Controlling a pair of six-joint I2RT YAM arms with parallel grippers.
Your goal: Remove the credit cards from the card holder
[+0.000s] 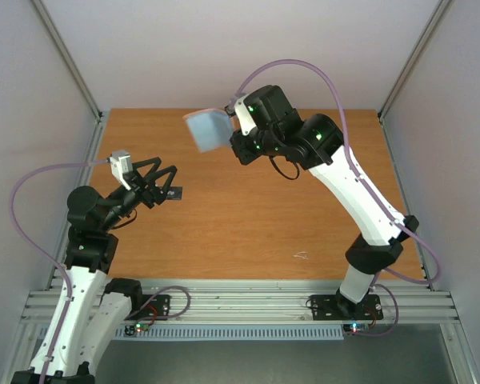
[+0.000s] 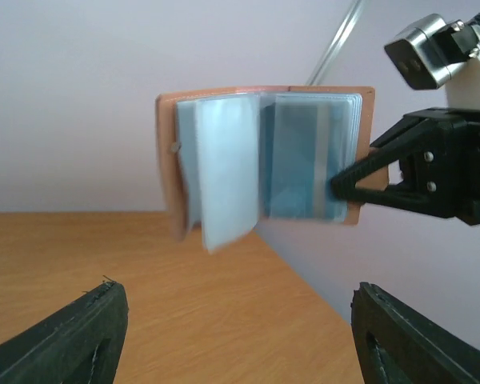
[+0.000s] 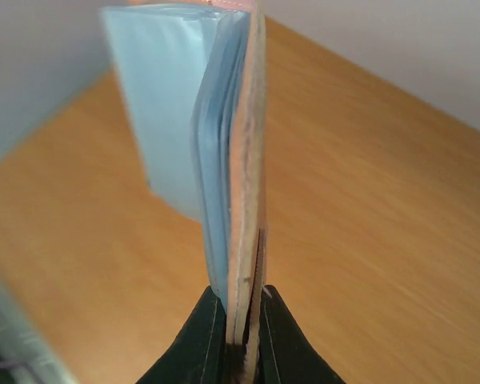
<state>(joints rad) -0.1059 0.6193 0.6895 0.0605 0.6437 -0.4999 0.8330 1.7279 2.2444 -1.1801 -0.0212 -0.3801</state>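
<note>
Right gripper [image 3: 240, 308], fingers clamped on the open card holder [image 2: 264, 152], held aloft; left gripper [image 1: 170, 182], fingers apart, must next pinch a sleeved credit card [image 2: 308, 160].

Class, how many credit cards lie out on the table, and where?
1: a dark card on the table near the left gripper. Others may be hidden inside the card holder, held in the air by the right gripper.

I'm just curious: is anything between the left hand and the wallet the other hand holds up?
Nothing visible: only open air between the open left hand and the wallet, which the right hand pinches by one edge.
</note>
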